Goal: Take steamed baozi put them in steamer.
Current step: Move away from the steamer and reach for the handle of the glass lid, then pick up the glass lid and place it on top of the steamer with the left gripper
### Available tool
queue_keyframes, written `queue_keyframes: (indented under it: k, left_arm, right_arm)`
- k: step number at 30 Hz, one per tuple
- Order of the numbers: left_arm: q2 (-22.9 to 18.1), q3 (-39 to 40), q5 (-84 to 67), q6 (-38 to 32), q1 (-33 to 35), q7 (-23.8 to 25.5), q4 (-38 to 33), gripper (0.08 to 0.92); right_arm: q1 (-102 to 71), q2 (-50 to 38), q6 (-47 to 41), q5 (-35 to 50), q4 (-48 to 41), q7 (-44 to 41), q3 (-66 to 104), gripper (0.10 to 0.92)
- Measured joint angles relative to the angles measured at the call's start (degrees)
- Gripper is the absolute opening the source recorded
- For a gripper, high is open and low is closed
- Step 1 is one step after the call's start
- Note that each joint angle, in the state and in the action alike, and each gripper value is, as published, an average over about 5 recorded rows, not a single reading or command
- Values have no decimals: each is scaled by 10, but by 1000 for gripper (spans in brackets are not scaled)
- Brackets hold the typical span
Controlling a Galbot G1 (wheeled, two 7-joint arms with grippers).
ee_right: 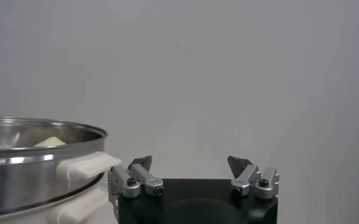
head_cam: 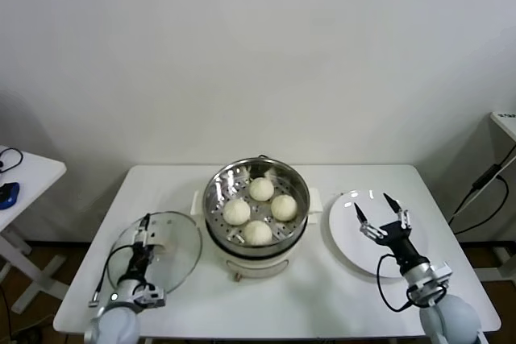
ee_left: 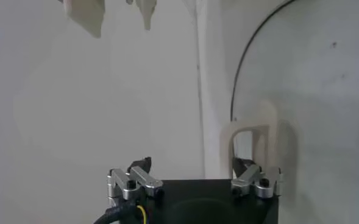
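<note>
The steamer (head_cam: 256, 213), a shiny steel pot on a white base, stands mid-table. Four off-white baozi lie on its perforated tray: one at the back (head_cam: 260, 188), one on the right (head_cam: 284, 207), one on the left (head_cam: 236, 212), one in front (head_cam: 258, 233). My right gripper (head_cam: 373, 205) is open and empty, above the flat white plate (head_cam: 347, 235) to the steamer's right. In the right wrist view (ee_right: 190, 161) the steamer's wall (ee_right: 33, 161) shows beside it. My left gripper (head_cam: 143, 225) is open and empty, low over the glass lid (head_cam: 173, 251); it also shows in the left wrist view (ee_left: 191, 163).
The white table (head_cam: 322, 300) has its front edge close to both arms. The lid's pale arched handle (ee_left: 249, 143) stands just past my left gripper's fingers. A small side table (head_cam: 28, 171) with a blue object (head_cam: 8, 193) is at the far left. Cables (head_cam: 484, 191) hang at the far right.
</note>
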Motion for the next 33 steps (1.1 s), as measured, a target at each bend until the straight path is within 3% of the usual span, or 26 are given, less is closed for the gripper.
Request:
queue_keyframes:
  k: [3, 22, 33]
  left_arm:
    - [-1, 2, -5, 2, -1, -2, 2, 756]
    - [-4, 9, -25, 9, 4, -13, 9, 185]
    - [1, 5, -40, 28, 21, -22, -23, 152]
  right_arm:
    - [0, 2, 1, -2, -1, -1, 0, 823]
    - [4, 11, 6, -13, -12, -6, -2, 823]
    - [12, 2, 7, -12, -20, -6, -1, 823]
